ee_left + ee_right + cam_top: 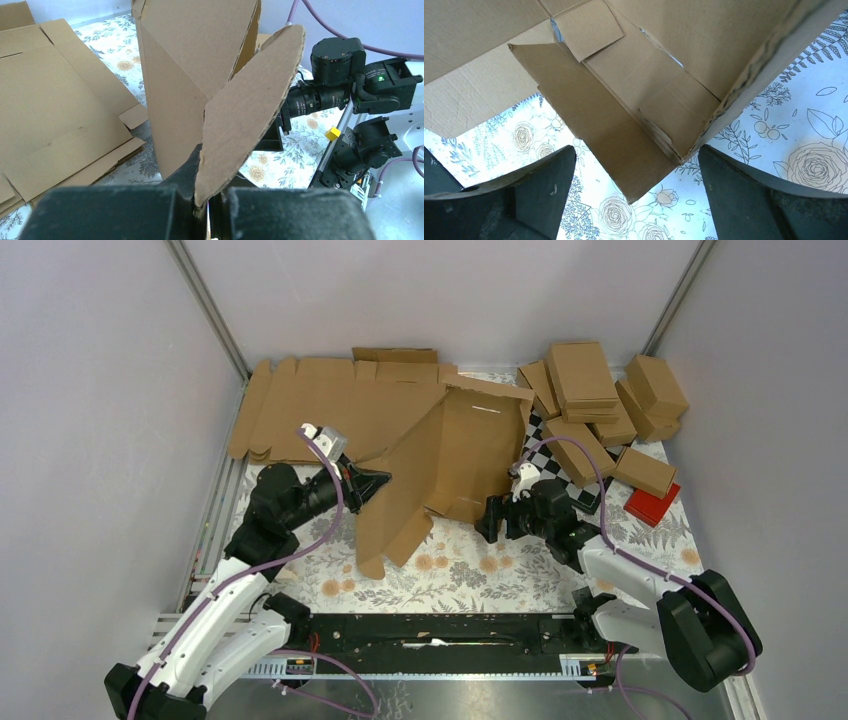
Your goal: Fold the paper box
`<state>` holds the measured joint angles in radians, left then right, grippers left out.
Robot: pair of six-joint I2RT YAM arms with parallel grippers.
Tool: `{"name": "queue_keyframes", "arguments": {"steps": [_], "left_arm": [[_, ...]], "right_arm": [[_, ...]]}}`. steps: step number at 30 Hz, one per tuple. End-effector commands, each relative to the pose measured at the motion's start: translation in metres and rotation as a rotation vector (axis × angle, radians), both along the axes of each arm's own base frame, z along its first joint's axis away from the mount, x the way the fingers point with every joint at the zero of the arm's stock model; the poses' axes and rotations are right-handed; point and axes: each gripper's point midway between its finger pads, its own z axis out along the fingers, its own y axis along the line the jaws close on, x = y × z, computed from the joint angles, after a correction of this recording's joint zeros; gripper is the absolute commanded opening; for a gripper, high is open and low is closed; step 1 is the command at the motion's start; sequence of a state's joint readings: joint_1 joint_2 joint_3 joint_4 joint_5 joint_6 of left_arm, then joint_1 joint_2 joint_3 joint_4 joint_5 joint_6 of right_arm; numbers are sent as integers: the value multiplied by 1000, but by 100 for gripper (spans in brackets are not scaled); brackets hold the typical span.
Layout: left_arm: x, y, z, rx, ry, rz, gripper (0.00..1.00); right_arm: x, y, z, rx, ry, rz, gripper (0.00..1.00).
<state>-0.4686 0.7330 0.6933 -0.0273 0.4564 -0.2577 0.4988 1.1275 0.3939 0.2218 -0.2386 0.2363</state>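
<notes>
Cardboard blanks (330,405) lay flat at the far left of the tabletop (470,575). Just in front of them, the left hand (376,478) was clamped tight on a rounded flap (250,110) of the paper box (455,455). The box stood partly raised and tilted at the tabletop's centre, one long panel sloping down toward the near edge. The right hand (493,519) sat at the box's near right corner, fingers (539,185) spread wide either side of it; contact could not be confirmed. Finished boxes (600,390) were piled at the far right, a red box (652,506) beside them.
</notes>
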Motion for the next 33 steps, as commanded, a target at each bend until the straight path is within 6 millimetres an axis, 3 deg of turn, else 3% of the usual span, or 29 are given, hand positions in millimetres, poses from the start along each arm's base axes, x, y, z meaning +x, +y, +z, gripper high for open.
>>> {"name": "queue_keyframes", "arguments": {"steps": [1,7,16,22,33], "left_arm": [[-6,-5,-22,20,70,-41,0],[-4,-4,-23,27,69,-33,0],[-3,-2,-23,30,66,-19,0],[-3,-3,-22,31,64,-25,0],[-5,-5,-24,29,80,-40,0]], "right_arm": [[-1,8,14,39,-40,50,100],[-2,7,11,41,-45,49,100],[34,-11,10,-69,-88,-106,99],[53,-11,20,-36,-150,-177,76],[81,-10,9,-38,-172,-262,67]]}}
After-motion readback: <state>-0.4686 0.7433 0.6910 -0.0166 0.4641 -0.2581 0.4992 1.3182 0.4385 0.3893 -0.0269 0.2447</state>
